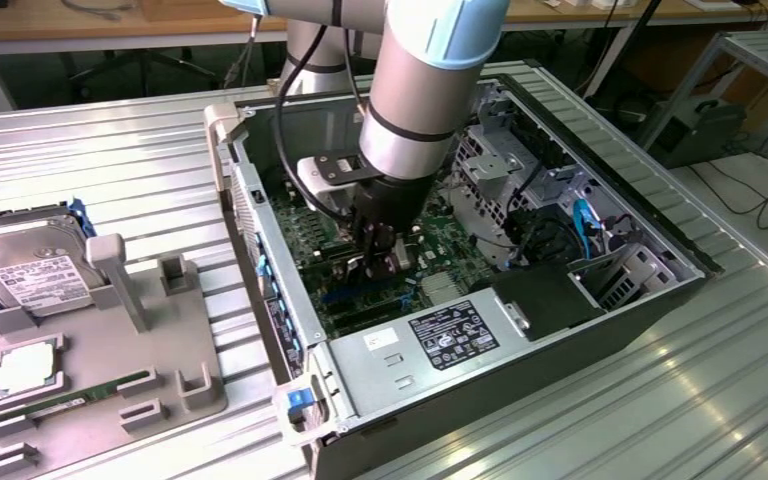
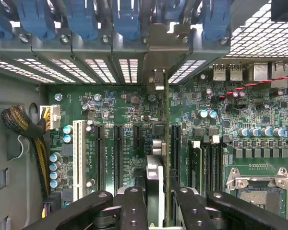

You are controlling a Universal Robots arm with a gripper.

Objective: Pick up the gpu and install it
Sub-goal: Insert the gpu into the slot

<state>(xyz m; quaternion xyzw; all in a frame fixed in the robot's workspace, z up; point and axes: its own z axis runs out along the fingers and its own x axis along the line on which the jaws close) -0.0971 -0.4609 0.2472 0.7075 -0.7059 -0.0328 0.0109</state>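
My gripper (image 1: 381, 262) is lowered into the open computer case (image 1: 277, 300), just above the green motherboard (image 1: 438, 240). In the wrist view the gpu (image 2: 157, 146) appears edge-on as a thin dark card between my black fingers (image 2: 134, 206), and the gripper (image 2: 158, 203) is shut on it. The card stands upright over the black expansion slots (image 2: 117, 153). Its metal end bracket (image 2: 156, 79) reaches the slotted rear wall under the blue latches (image 2: 127, 21). Whether the card's lower edge sits in a slot is hidden.
A white slot (image 2: 78, 158), capacitors (image 2: 54, 167), memory sticks (image 2: 196, 163) and the CPU socket (image 2: 259, 189) lie around the card. A braided cable (image 2: 24, 127) runs along the case wall. Outside the case, a grey fixture (image 1: 104, 350) holds a hard drive (image 1: 24, 270) and a memory stick (image 1: 71, 400).
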